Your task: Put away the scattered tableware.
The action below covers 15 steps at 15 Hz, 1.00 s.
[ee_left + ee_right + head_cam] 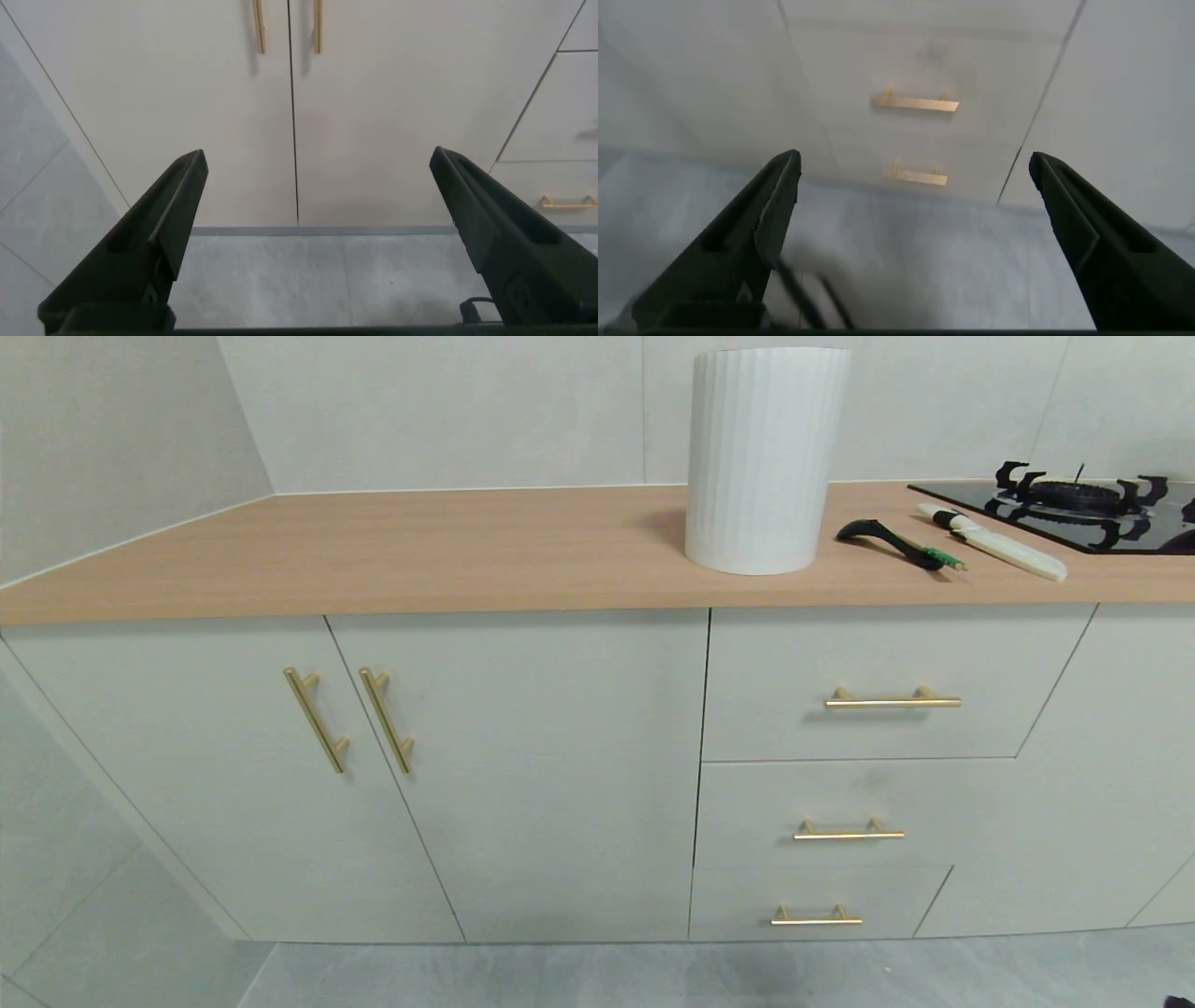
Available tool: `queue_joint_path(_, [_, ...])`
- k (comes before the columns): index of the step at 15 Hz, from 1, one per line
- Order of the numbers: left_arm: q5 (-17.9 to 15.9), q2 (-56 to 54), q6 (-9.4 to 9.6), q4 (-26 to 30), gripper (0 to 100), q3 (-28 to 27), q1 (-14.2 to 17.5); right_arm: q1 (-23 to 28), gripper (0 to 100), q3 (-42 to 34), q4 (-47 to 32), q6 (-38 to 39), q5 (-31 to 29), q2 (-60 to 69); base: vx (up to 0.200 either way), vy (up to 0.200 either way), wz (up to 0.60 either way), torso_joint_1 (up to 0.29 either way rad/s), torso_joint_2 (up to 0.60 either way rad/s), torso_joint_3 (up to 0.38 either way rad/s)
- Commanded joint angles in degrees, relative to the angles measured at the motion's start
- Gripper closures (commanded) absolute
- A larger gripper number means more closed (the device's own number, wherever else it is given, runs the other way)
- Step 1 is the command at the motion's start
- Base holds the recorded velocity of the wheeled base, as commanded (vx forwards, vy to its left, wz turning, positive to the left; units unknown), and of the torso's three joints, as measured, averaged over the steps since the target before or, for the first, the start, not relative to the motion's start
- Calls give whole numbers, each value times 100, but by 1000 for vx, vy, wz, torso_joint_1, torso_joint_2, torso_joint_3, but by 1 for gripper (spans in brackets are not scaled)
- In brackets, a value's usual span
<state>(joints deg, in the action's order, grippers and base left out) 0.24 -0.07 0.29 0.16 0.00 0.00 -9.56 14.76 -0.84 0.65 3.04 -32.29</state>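
On the wooden counter (420, 546) stands a tall white ribbed holder (764, 457). To its right lie a black-handled utensil with a green tip (898, 545) and a knife in a white sheath with a black band (994, 541). My left gripper (318, 163) hangs low in front of the double cabinet doors (294, 103), open, with nothing between its fingers. My right gripper (915, 168) is low before the lower drawers (915, 103), open and empty as well.
A black gas hob (1083, 504) sits at the counter's far right. Below are two doors with gold handles (345, 719) and three drawers with gold handles (892, 701). Grey tiled floor (653, 975) runs along the cabinet base; a wall closes the left side.
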Motion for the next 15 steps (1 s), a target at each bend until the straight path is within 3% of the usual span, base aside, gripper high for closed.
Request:
queue_joint_path(1, [2,7,6,2,0,0,0,-160,0,774,374,-12,4,-2589,0,0,0,0,0,0])
queue_joint_path(9, [2,7,-3,2,0,0,0,-169,0,2145,2000,67,-84,-6430,0,0,0,0,0,0])
queue_joint_path(15, [2,7,-3,2,0,0,0,-125,0,2136,2941,120,-356,-7625,0,0,0,0,0,0])
